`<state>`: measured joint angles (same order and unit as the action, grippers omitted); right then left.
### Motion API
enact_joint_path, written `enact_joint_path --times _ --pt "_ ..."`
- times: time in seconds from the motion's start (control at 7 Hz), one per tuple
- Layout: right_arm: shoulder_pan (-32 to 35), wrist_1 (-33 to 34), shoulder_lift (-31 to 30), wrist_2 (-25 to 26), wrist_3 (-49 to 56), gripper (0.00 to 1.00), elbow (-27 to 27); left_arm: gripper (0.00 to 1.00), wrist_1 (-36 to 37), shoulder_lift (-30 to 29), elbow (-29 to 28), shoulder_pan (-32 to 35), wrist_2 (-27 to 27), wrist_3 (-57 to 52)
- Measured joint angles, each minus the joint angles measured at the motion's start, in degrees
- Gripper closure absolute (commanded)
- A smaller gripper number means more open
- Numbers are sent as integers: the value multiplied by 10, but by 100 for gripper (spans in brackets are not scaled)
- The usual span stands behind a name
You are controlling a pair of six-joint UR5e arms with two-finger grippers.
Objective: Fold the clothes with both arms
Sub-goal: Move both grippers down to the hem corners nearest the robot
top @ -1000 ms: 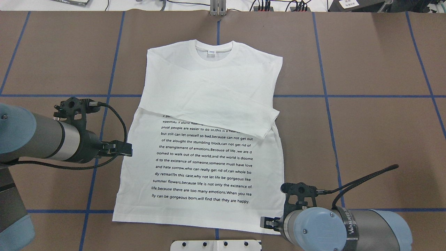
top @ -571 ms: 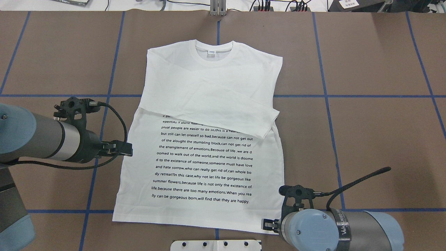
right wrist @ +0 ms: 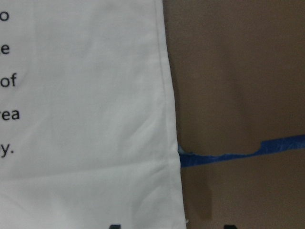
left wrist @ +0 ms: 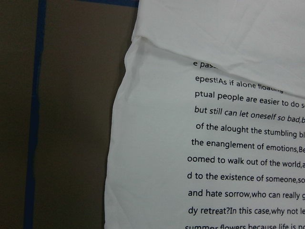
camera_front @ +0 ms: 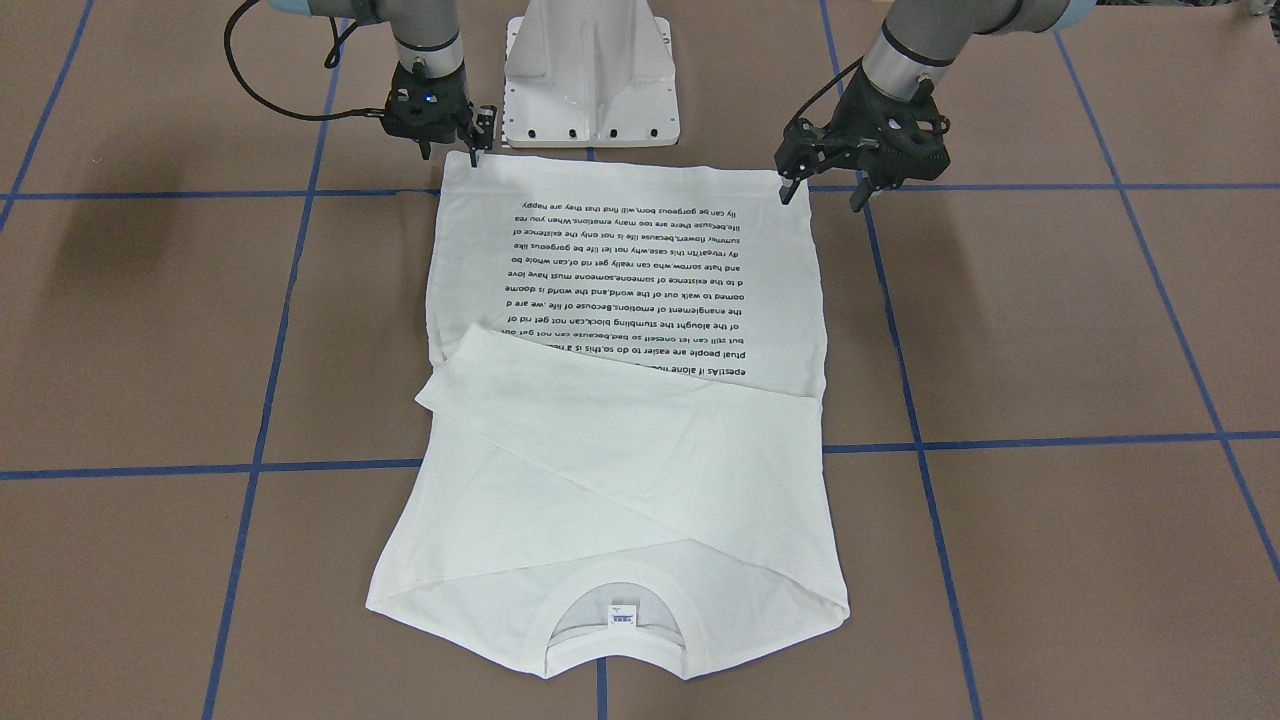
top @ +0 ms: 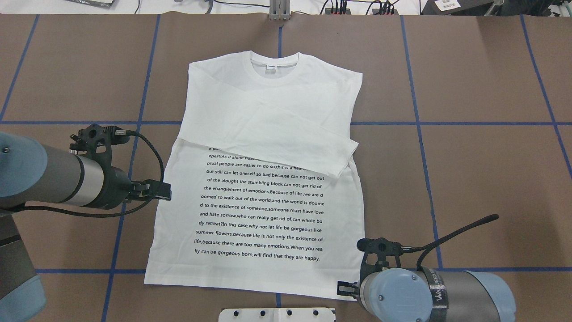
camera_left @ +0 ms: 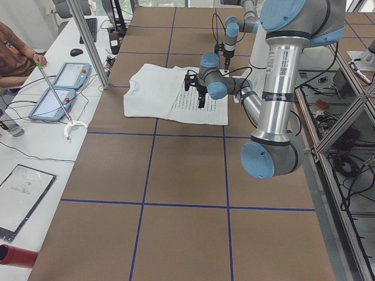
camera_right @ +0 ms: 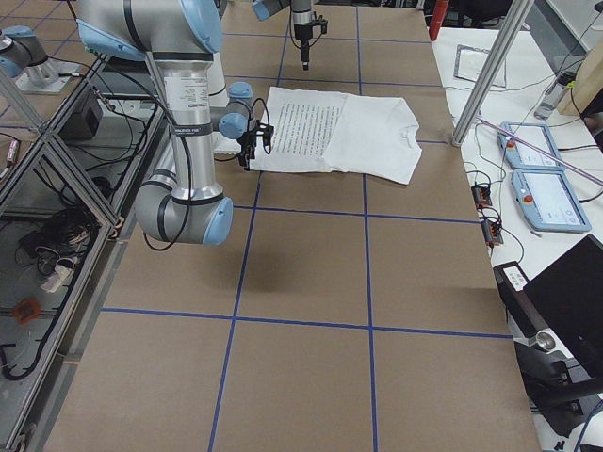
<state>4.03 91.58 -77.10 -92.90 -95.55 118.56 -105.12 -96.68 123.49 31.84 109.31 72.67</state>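
The white long-sleeved shirt (top: 232, 103) is lying flat and face up in the middle of the brown surface (top: 469, 67). Its ribbed collar (top: 275, 80) is at the far end from the robot, and you can see the little neck label (top: 271, 67) inside it. The hem is on the near side, right in front of the white pedestal base (camera_front: 590, 70). Both sleeves are folded in over the chest. The top sleeve (top: 304, 143) runs diagonally, and its cuff end covers the first couple of lines of the black text block (top: 263, 210).

The left tool (camera_front: 822, 197) hangs up in the air over the shirt's left side edge, roughly level with the middle of the text. Its fingers are spread wide and there's nothing between them. The left wrist view just looks down on that edge and the print from a height.

The right tool (camera_front: 450, 140) is way lower, down at the hem corner (right wrist: 178, 217) on the robot's right. In the right wrist view only two dark fingertips poke in at the bottom, one on each side of that corner, so it looks spread apart and not pinching anything. I honestly can't tell whether it's touching the fabric.

Blue tape lines (top: 420, 134) grid off the surface.
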Motion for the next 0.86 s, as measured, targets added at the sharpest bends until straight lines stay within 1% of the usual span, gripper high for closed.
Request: enact_joint_path --times 0.14,0.29,0.57,0.71,0.86 --pt "0 0 0 0 1 34 -3 1 0 0 0 0 0 0" --pt "0 -5 0 0 1 45 -9 1 0 -1 0 0 0 0" --pt "1 -40 -1 -2 1 74 -20 1 0 0 0 0 0 0" --pt "1 -49 -1 -3 0 84 -22 1 0 1 -1 1 0 0" --pt "1 -51 -1 -6 0 92 -22 2 0 0 -2 0 -1 0"
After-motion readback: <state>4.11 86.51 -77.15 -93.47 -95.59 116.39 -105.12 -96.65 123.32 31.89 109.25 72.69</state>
